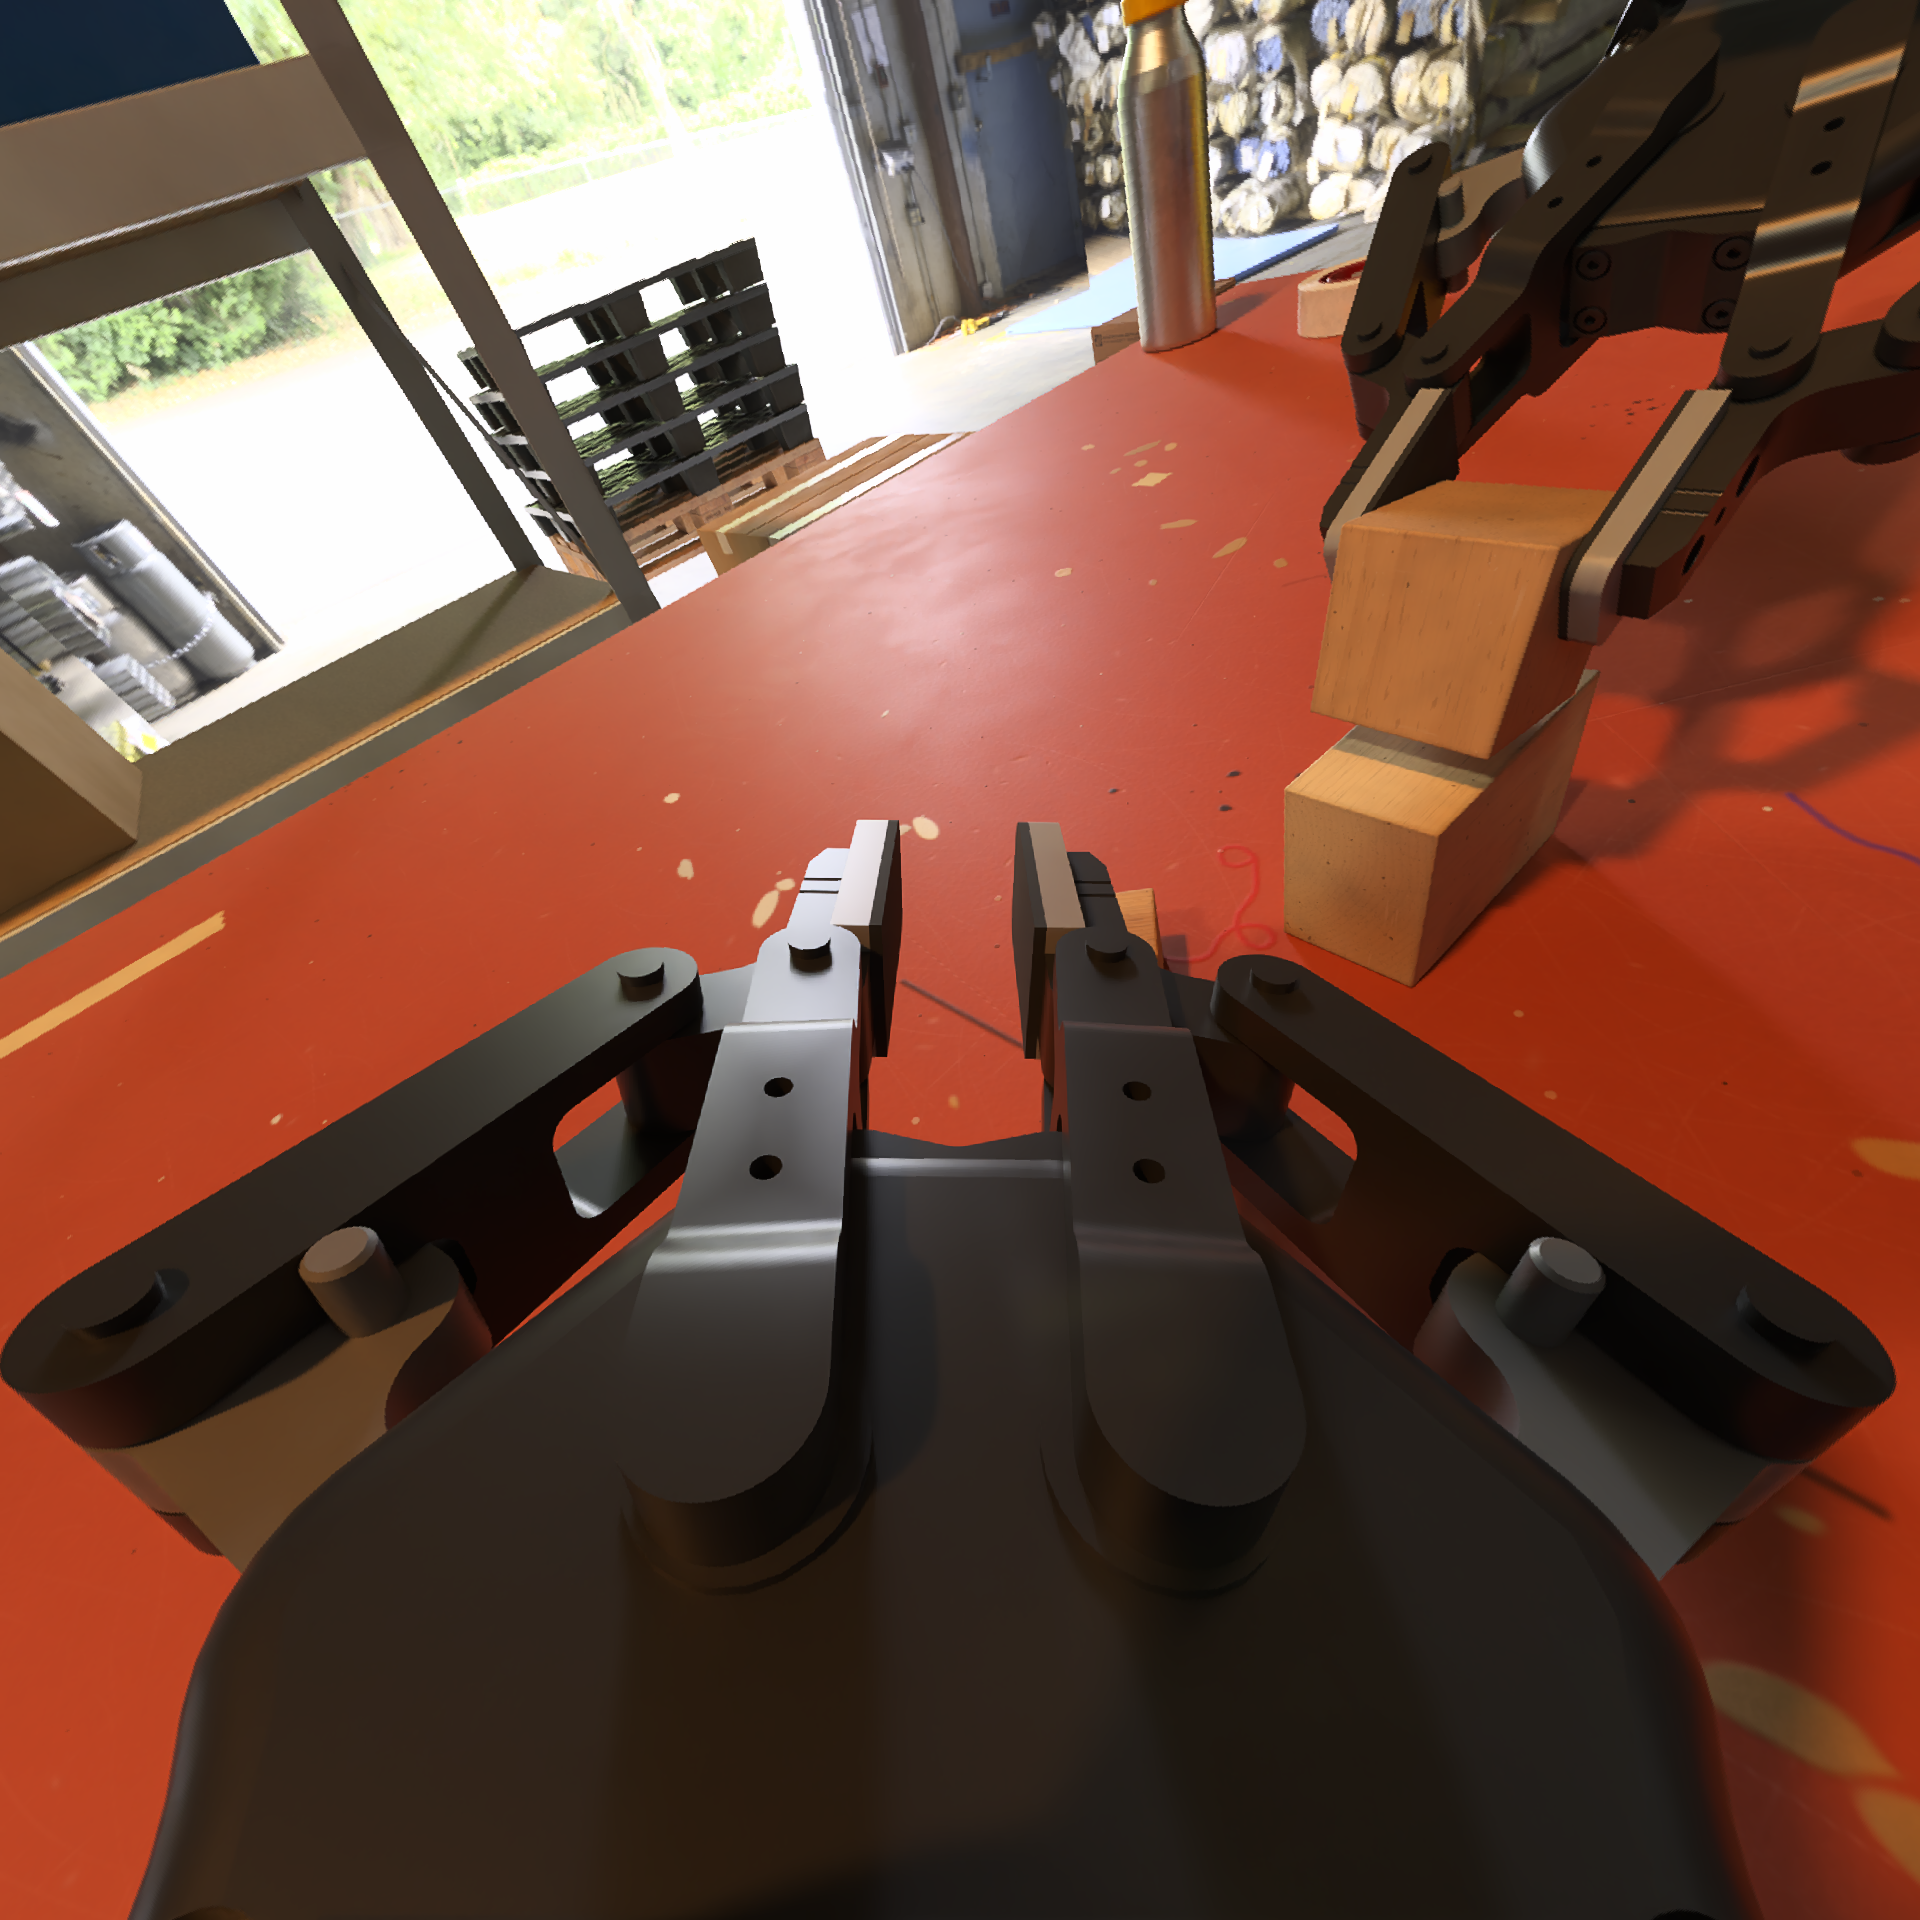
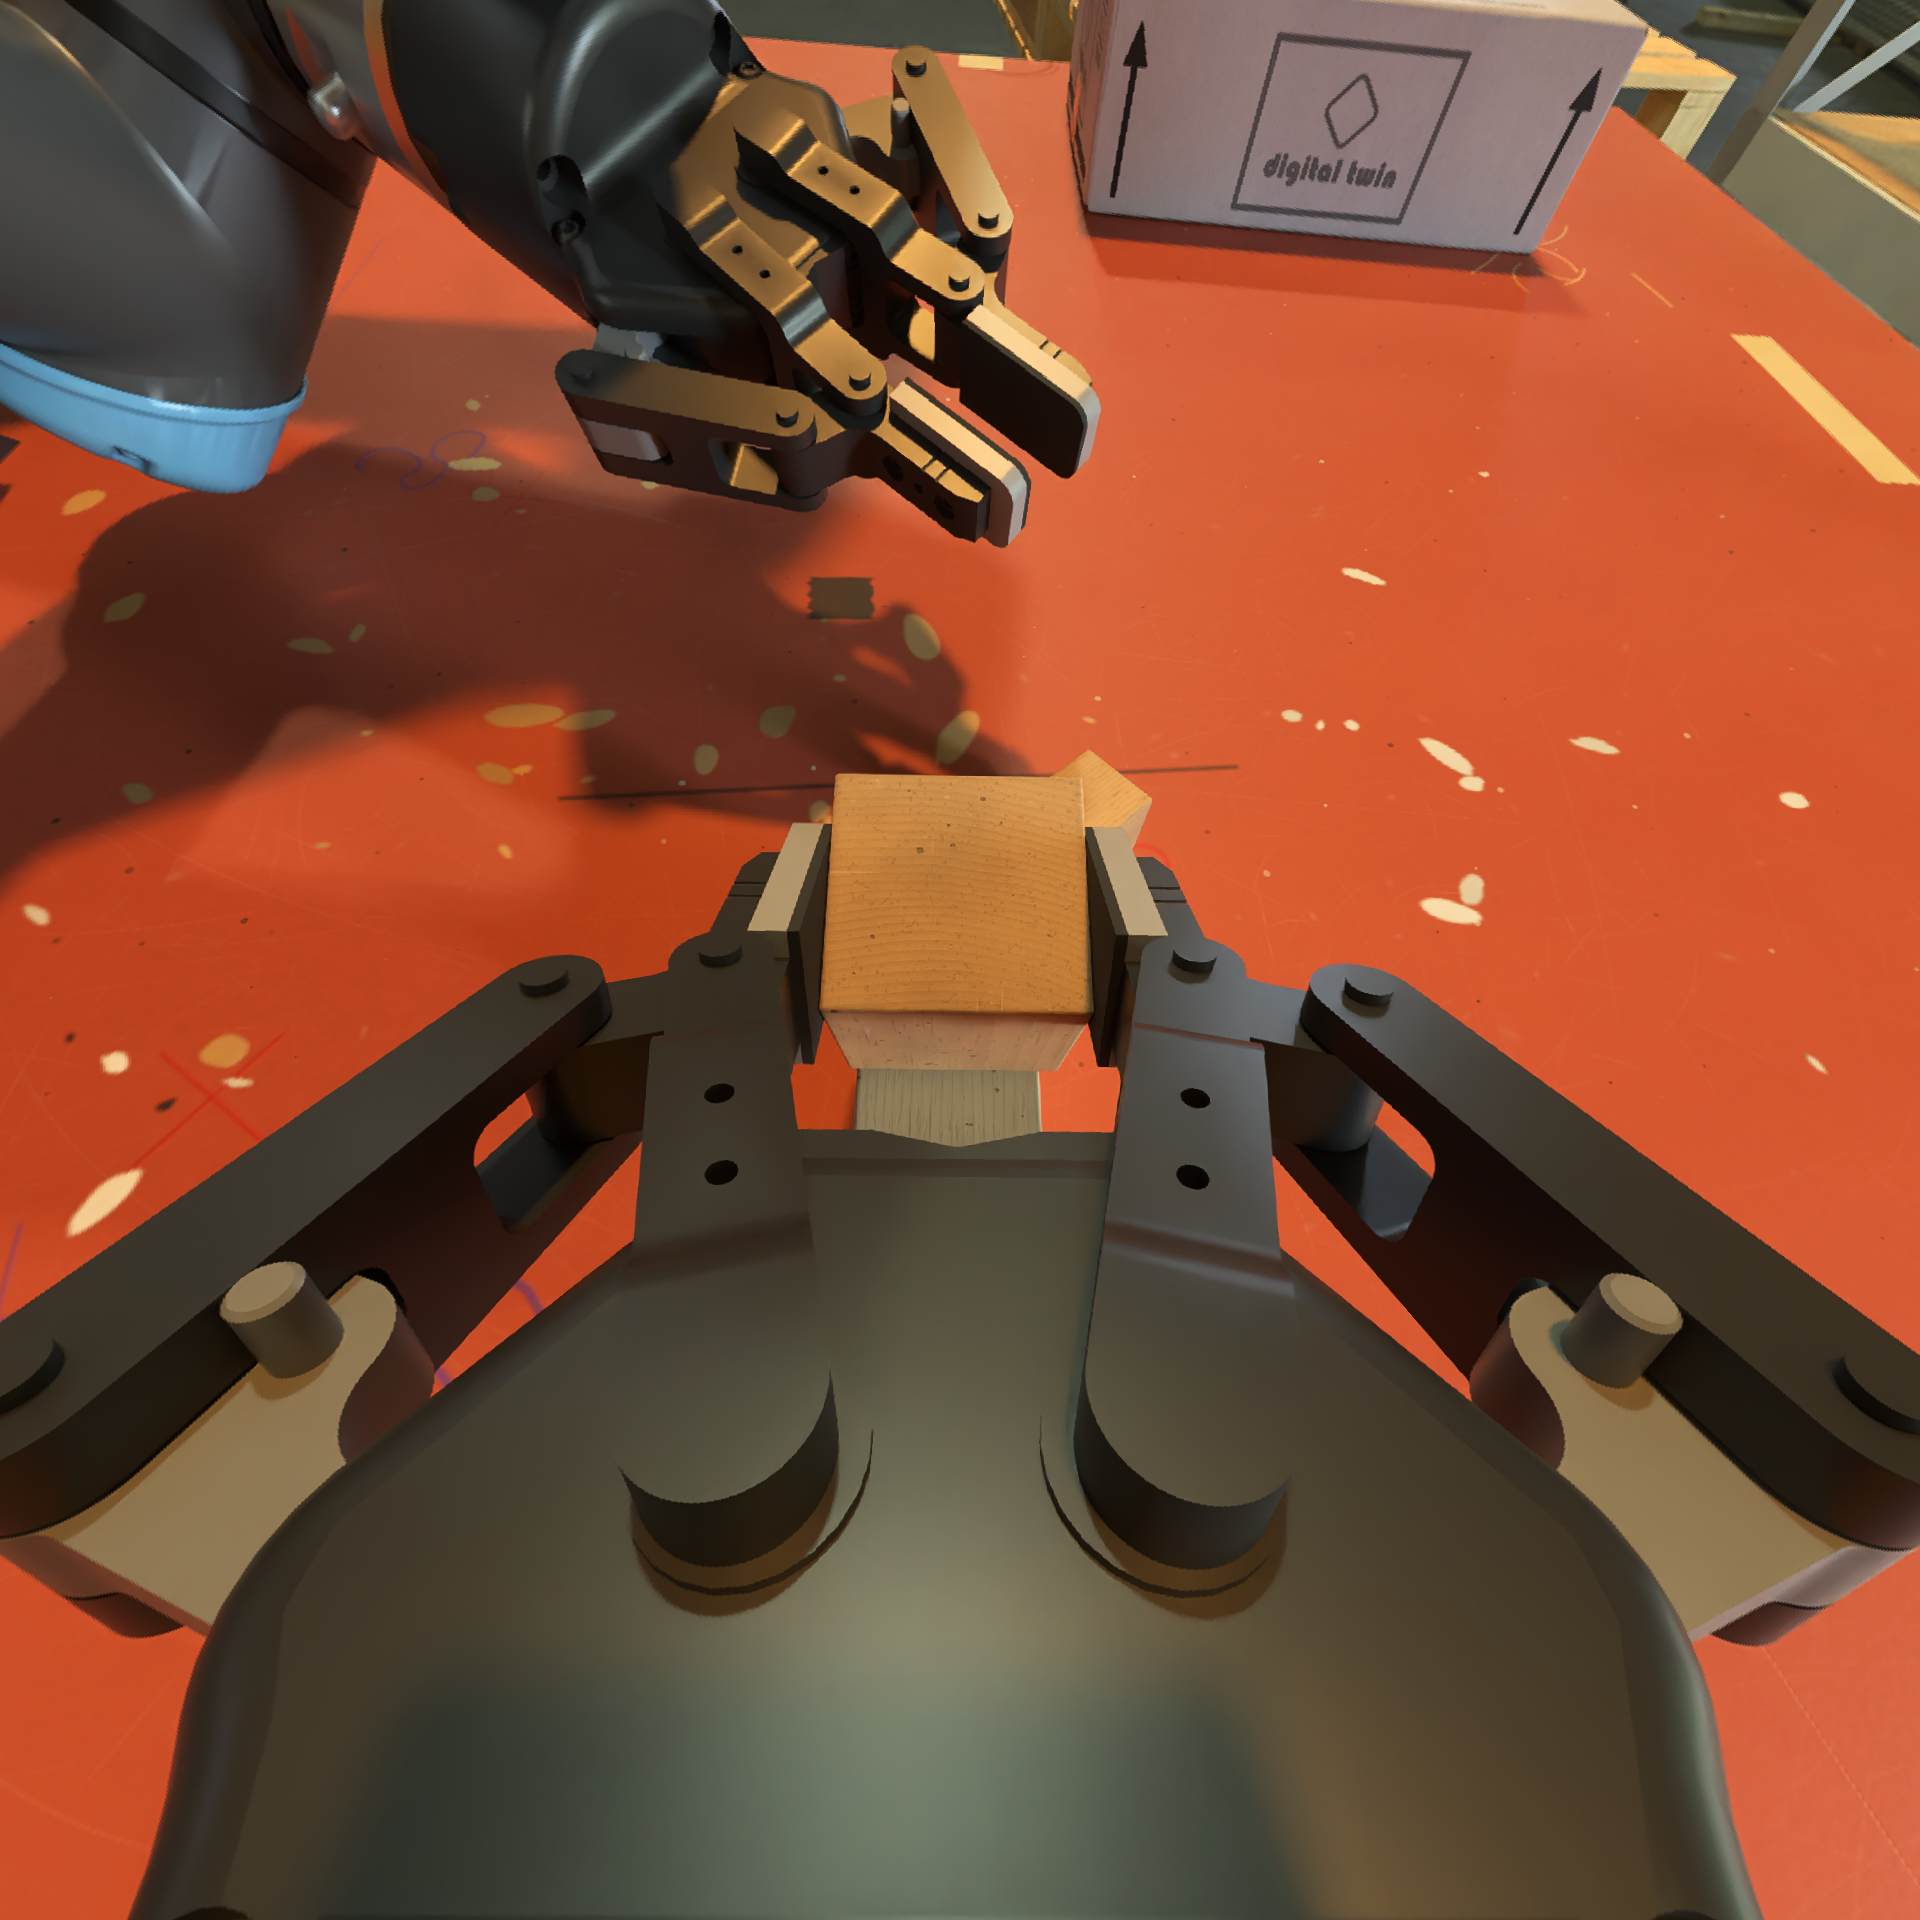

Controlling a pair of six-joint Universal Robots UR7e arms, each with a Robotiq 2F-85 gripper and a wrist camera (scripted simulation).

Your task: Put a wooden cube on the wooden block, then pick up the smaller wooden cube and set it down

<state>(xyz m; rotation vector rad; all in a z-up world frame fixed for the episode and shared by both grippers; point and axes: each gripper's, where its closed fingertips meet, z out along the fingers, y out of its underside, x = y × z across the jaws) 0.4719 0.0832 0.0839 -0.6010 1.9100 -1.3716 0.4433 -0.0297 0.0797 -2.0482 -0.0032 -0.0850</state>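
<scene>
My right gripper (image 2: 956, 883) is shut on a wooden cube (image 2: 956, 904) and holds it, slightly tilted, right over the pale wooden block (image 2: 945, 1107). I cannot tell if they touch. In the left wrist view the same cube (image 1: 1434, 623), block (image 1: 1403, 862) and right gripper (image 1: 1475, 520) show at the right. My left gripper (image 1: 956, 914) is empty, its jaws a narrow gap apart, low over the red table. The smaller wooden cube (image 1: 1141, 914) lies on the table just behind its right finger. In the right wrist view the small cube (image 2: 1112, 795) peeks out beyond the held cube, and the left gripper (image 2: 1044, 468) hovers farther back.
A white cardboard box (image 2: 1340, 125) stands at the far side of the red table (image 2: 1455, 623). A metal bottle (image 1: 1169, 177) and a small round wooden piece (image 1: 1325, 301) stand near the far table edge. A grey shelf frame (image 1: 312, 675) runs along the left edge.
</scene>
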